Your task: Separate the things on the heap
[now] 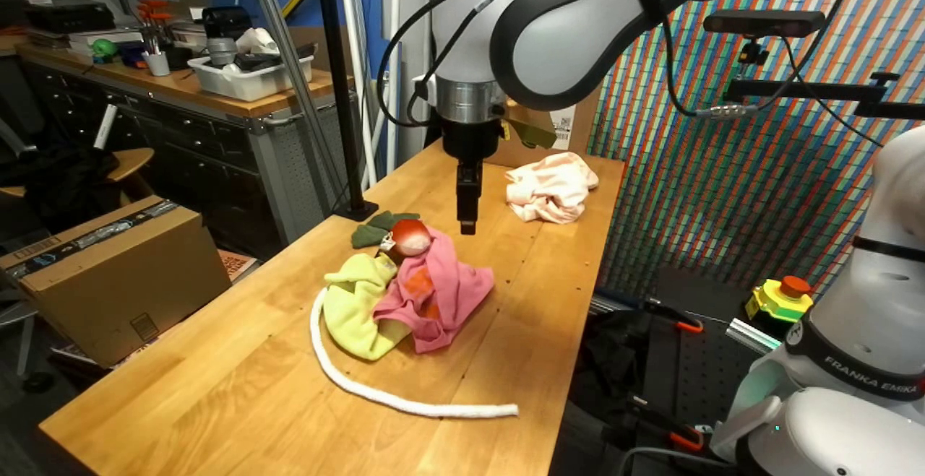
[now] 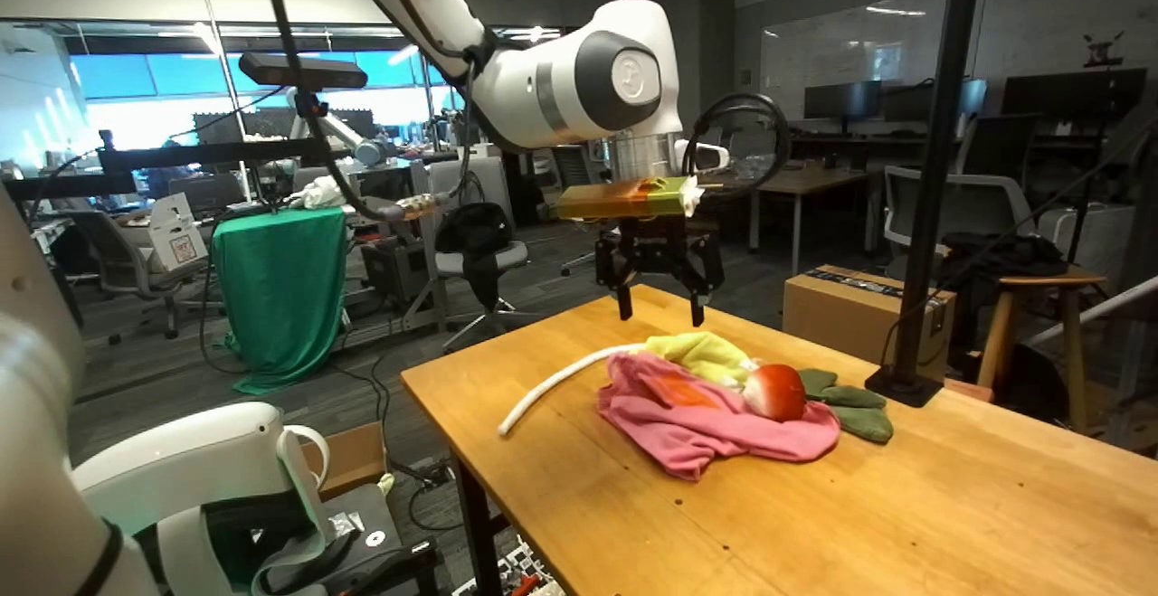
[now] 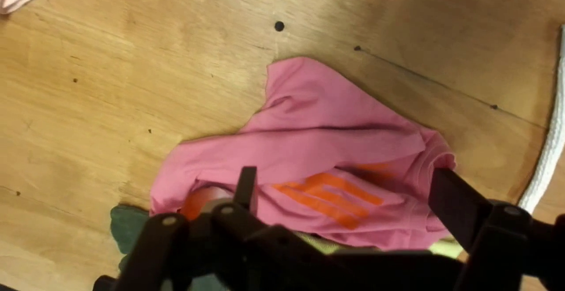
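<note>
Tool, jaws spread, hangs above the pink cloth.

Bright windows, grey chairs and dark flooring lie beyond the wooden table

The wooden desk is gleaming smoothly; the pink cloth and yellow-green cloth are looking soft and matt, while the white rope is showing a rough, ribbed surface.
</note>
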`<state>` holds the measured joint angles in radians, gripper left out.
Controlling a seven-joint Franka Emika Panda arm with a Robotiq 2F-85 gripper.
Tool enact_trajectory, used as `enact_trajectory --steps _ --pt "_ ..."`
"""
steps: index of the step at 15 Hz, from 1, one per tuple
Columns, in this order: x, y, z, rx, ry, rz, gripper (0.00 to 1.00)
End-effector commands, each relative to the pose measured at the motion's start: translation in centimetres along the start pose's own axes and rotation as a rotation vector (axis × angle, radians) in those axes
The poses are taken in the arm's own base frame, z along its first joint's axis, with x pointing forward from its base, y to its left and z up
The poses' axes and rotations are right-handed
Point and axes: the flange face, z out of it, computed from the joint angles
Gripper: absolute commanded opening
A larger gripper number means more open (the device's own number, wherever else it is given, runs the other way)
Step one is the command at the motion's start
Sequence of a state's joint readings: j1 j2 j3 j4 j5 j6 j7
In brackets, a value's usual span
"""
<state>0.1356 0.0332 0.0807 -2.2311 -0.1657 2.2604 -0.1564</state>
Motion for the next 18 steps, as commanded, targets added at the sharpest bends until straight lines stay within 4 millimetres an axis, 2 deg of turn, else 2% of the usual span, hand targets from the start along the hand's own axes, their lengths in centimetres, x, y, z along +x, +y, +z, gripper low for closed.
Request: enact_trajectory --steps 1,4,9,14,18 --pt "3.5 0.6 0.0 -0.071 -0.117 -0.063 1.00" --pt "5.7 1.2 -0.2 -0.088 -0.129 -0.106 1.00" --pt "9.2 2.3 -0.4 -0.068 -0.032 -0.125 1.00" --pt "10.8 3.9 1.3 -0.065 0.023 -0.112 1.00" --pt "11.4 4.9 3.4 -0.055 0.071 -0.090 1.00"
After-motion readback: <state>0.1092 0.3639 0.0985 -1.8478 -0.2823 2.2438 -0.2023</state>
